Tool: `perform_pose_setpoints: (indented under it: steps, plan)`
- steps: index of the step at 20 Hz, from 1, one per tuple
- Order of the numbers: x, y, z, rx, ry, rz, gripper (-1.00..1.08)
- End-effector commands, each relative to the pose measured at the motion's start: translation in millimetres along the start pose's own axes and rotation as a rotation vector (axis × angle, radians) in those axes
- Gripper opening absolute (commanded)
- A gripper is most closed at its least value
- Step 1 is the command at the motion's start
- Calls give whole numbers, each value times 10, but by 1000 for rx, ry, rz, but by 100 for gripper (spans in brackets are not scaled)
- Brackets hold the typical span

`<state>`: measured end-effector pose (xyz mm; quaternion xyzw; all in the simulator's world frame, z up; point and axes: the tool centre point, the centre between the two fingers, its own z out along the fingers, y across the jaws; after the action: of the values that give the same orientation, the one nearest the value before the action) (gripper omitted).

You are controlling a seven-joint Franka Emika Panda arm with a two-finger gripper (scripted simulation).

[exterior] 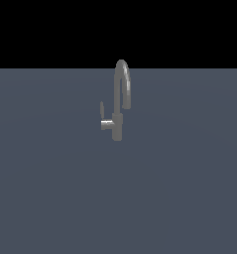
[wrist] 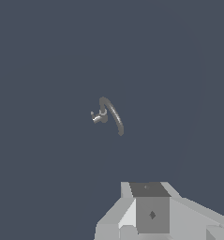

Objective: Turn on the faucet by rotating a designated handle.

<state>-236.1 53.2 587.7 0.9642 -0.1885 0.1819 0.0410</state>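
Exterior view: faucet (exterior: 119, 101) upright on grey floor (exterior: 50, 198) (black backdrop).

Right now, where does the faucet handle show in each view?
Exterior view: the handle stands upright near centre, on the exterior view's left of the faucet body.
Wrist view: handle sits near mid-frame, small, beside the faucet.
Shared landmark: the arched spout.

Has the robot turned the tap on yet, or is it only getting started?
Only getting started. Nothing looks done: the faucet stands alone, and its handle points up beside the spout with nothing touching it. In hand: the wrist view looks down on the faucet from far above, so the arm is well away. The tool's fingertips are in view at the bottom. Left: reach the handle and rotate it.
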Motion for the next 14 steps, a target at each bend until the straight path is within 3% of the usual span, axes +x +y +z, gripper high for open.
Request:
perform_pose_setpoints:
  steps: [1, 8, 14]
  plan:
    - [15, -164, -103, -14, 57, 56, -100]
    - [67, -680, -218, -60, 198, 196, -100]
    - [147, -1156, -94, -105, 300, 302, -100]
